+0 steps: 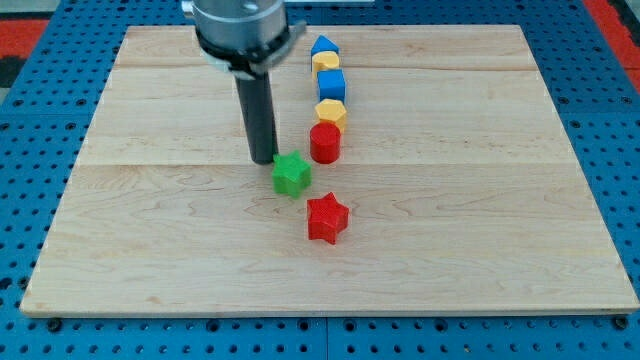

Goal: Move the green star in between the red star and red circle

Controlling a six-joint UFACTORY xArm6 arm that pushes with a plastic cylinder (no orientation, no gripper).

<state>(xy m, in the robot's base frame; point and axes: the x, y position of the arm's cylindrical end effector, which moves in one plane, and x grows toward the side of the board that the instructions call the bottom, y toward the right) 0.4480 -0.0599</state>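
Observation:
The green star [291,174] lies near the middle of the wooden board [480,200]. The red star [327,218] lies just below and to its right. The red circle [325,143] stands just above and to the right of the green star. My tip [264,159] rests on the board right at the green star's upper left side, touching it or nearly so. The rod rises straight up from there to the view's top.
A column of blocks runs upward from the red circle: a yellow hexagon [331,113], a blue cube [331,85], a yellow block [326,63] and a blue block [322,45]. A blue pegboard [30,150] surrounds the board.

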